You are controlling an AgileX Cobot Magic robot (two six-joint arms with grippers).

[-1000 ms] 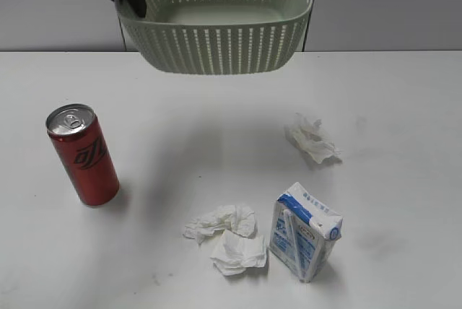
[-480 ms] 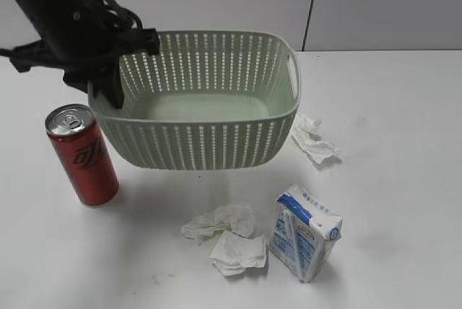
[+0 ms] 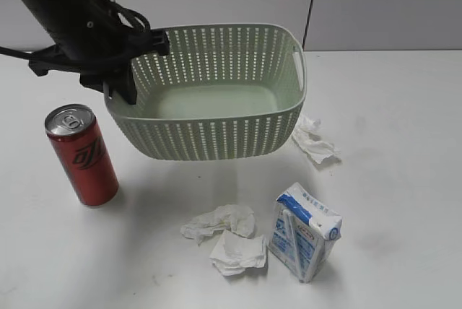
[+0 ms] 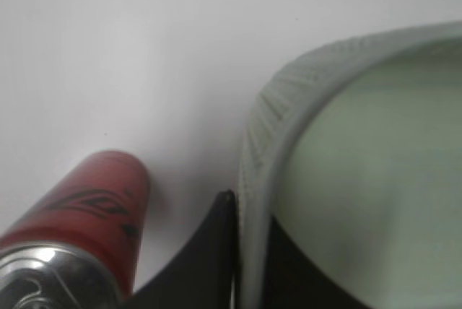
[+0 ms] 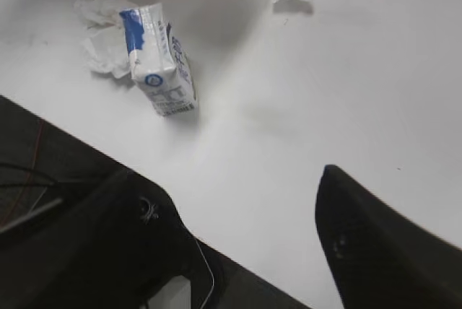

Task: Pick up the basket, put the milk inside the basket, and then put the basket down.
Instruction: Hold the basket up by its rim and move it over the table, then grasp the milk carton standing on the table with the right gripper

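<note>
The left gripper (image 3: pixel 123 92) clamps the basket (image 3: pixel 216 132) by its left rim, above the desk's middle. The milk (image 3: pixel 303 231) stands near the front edge. The right gripper (image 5: pixel 238 215) hangs wide open

A lab-like test room: a bare white bench (image 3: pixel 404 179) across the frame, plain grey wall panels (image 3: pixel 382 6) along the top.

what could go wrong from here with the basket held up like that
The left claw grips the basket by one rim corner only, so it hangs tilted and could slip or twist free. The soda can stands right beside that corner, as the left wrist view shows, and could get knocked over if the basket swings or lowers. The milk stands upright among crumpled tissues, so the right claw might catch paper too.
</note>
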